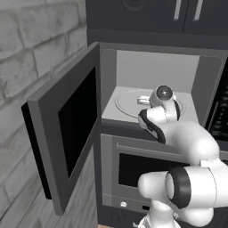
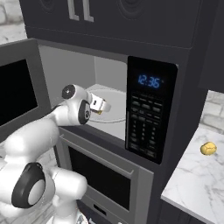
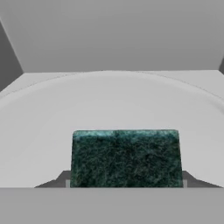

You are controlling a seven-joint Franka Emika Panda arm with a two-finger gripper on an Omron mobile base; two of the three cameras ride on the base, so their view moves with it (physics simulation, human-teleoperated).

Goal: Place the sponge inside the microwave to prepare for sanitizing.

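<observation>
I've got the hand (image 2: 101, 106) clamped on the sponge (image 3: 126, 158), green scouring side facing the hand view, reaching through the open door (image 1: 67, 129) into the microwave (image 2: 153, 57). The sponge hangs over the near part of the turntable (image 3: 109, 109); I can't tell whether it touches yet. Step in hand looks like the set-down. I'd lower gently until it sits flat on the turntable, near the middle rather than the rim, then open the jaws fully and back straight out, keeping the wrist off the door frame. Yellow lump (image 2: 208, 148) on the counter (image 2: 192, 183) is irrelevant.
</observation>
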